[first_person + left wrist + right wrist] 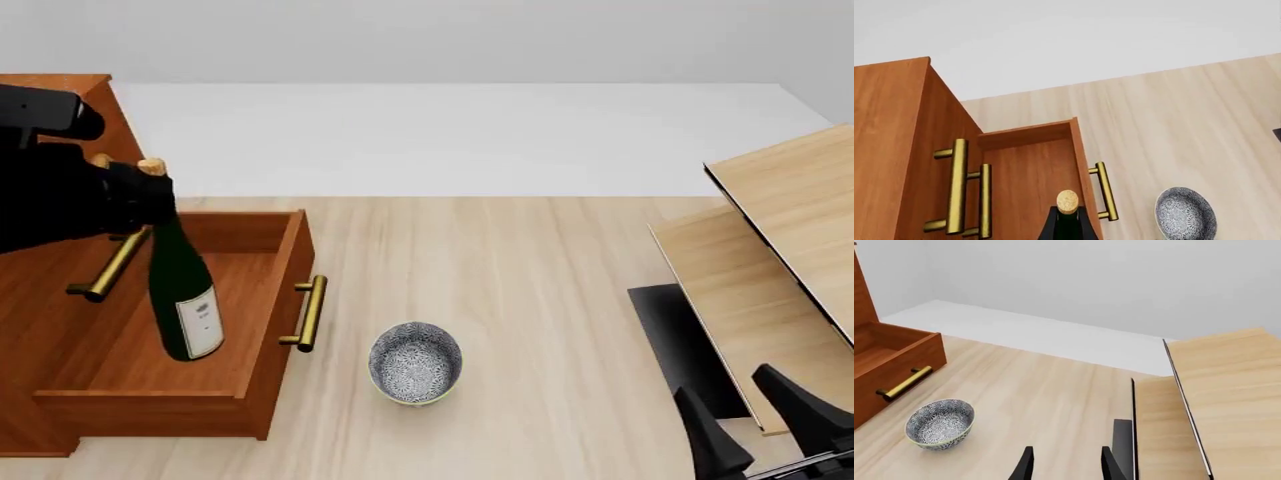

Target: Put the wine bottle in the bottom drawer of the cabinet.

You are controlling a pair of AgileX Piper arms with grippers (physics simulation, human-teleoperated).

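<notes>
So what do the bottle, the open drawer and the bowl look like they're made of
The wine bottle looks like glossy dark green glass, with a light tan cork and white paper label. The bottom drawer looks like reddish-brown wood with visible grain and a brass-coloured metal handle. The bowl is probably glazed ceramic, judging by its fine blue-grey pattern.

Bottom drawer (200,300) pulled open, top unobstructed; wine bottle (180,290) hangs over its interior. Patterned bowl (415,363) sits on table (534,300) just beside drawer handle (310,313). Pale shelf unit (774,270) blocks right side.
</notes>
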